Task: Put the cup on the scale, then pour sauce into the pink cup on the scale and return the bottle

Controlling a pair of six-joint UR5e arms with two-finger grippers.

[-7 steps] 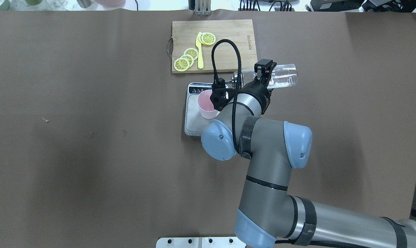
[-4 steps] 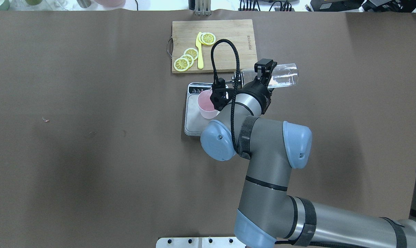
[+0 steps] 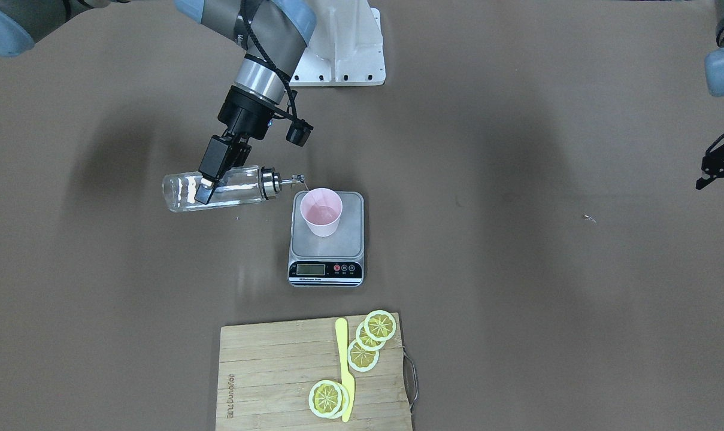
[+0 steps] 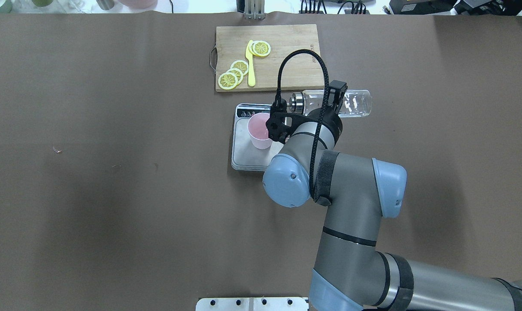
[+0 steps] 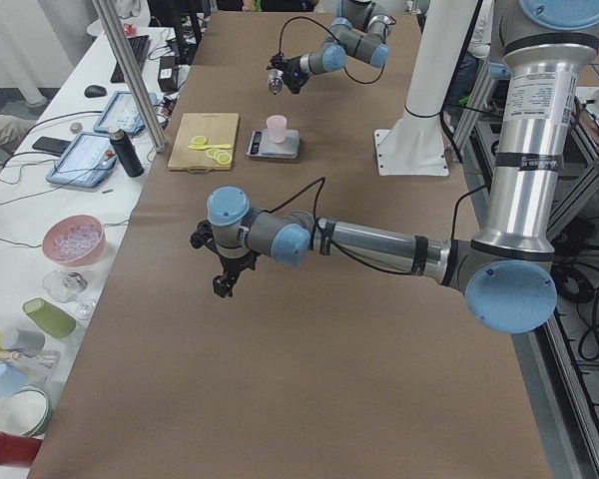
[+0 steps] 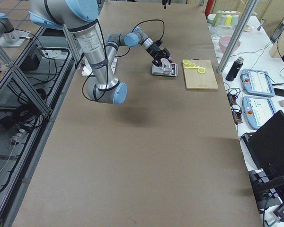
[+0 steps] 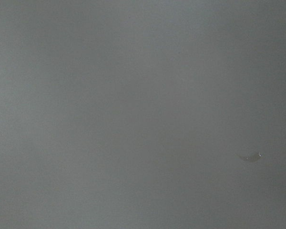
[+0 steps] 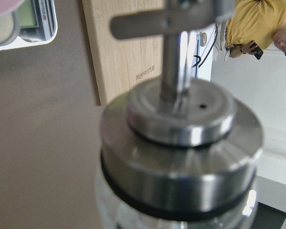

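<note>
The pale-pink cup (image 3: 321, 219) (image 4: 259, 129) stands upright on the back part of the scale (image 3: 351, 234) (image 4: 242, 152). My right gripper (image 3: 208, 187) (image 4: 336, 97) is shut on the clear bottle (image 3: 233, 190) (image 4: 352, 103), which lies almost level in the air beside the scale. Its silver pourer cap (image 3: 270, 182) (image 8: 181, 138) points at the cup, and the spout tip is just outside the cup's rim. My left gripper (image 5: 223, 282) hangs over bare table far from the scale; I cannot tell whether it is open or shut.
A wooden cutting board (image 3: 266, 377) (image 4: 286, 43) with lemon slices (image 3: 364, 344) and a yellow knife (image 3: 344, 365) lies beyond the scale's display side. A small speck (image 3: 588, 219) lies on the brown table cover. A person in yellow (image 8: 252, 28) stands past the table.
The right wrist has rolled and the arm has shifted slightly right. The bottle has swung from its raised-base tilt toward level, still held, with its cap still by the cup.
</note>
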